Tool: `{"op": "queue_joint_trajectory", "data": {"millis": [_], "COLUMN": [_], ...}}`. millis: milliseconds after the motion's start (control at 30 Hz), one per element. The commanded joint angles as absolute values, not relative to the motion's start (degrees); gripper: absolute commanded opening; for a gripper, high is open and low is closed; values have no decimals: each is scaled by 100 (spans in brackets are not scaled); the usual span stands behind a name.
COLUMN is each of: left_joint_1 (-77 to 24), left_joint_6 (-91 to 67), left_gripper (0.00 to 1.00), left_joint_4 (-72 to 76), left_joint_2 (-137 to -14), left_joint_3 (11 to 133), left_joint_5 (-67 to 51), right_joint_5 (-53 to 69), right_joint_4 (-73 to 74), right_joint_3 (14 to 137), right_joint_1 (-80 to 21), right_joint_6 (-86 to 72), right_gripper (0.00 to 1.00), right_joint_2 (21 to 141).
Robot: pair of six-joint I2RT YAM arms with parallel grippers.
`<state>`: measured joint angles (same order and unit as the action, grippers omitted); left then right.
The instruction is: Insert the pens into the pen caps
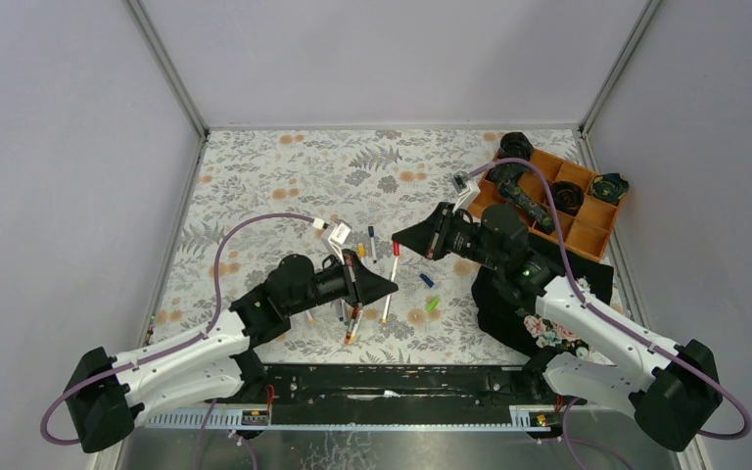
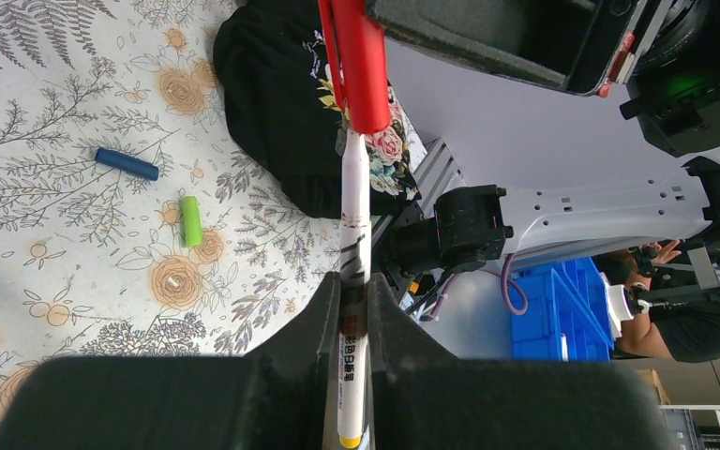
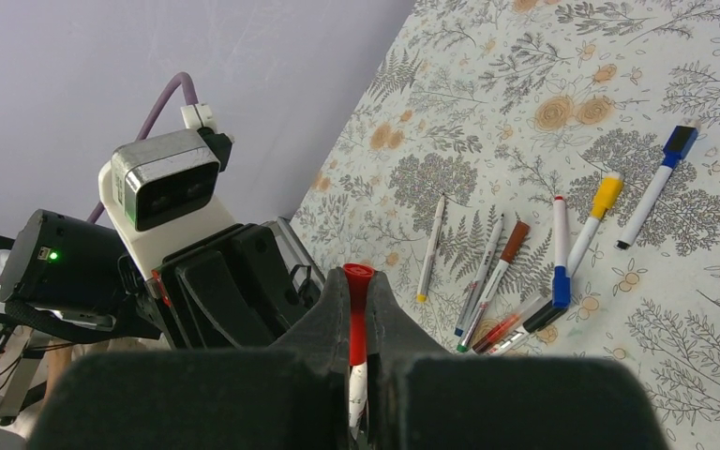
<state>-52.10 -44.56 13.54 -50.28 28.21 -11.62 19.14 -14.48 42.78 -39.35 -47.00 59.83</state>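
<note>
Broadly, a floral-patterned surface [image 1: 284, 176] carries a black cloth [image 1: 501, 308] with a flower print by the right arm and an orange tray [image 1: 580, 231] at the far right corner. Above the middle, the left end effector [image 2: 353, 281] is clamped narrow on a white pen [image 2: 354, 206]. The right end effector [image 3: 357, 286] pinches a red cap [image 3: 357, 319] whose mouth meets the pen's tip end. Loose pens [image 3: 560, 248] lie side by side on the surface, and a blue cap [image 2: 127, 163] and a green cap [image 2: 190, 221] lie near each other without touching. The held barrel bears red and black printed characters (too small to read) and has a yellow end.
</note>
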Motion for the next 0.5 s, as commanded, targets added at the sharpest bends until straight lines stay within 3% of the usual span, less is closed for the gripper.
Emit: {"op": "queue_joint_trajectory", "data": {"millis": [0,467], "left_joint_1": [-5238,-5238], "left_joint_6": [-4526,-4535], "left_gripper": [0,0], "left_joint_4": [1829,1946], "left_joint_2": [-4849,-4857], "left_joint_3": [2886,2796], "left_joint_5": [-1119,-1281], "right_joint_5": [1925,1845], "right_joint_4": [-1485,-1525], "right_joint_3": [4227,4187], "right_joint_1": [-3929,-3929], "right_joint_6": [-4614,-4666], "right_gripper": [0,0], "right_joint_2": [5887,5906]}}
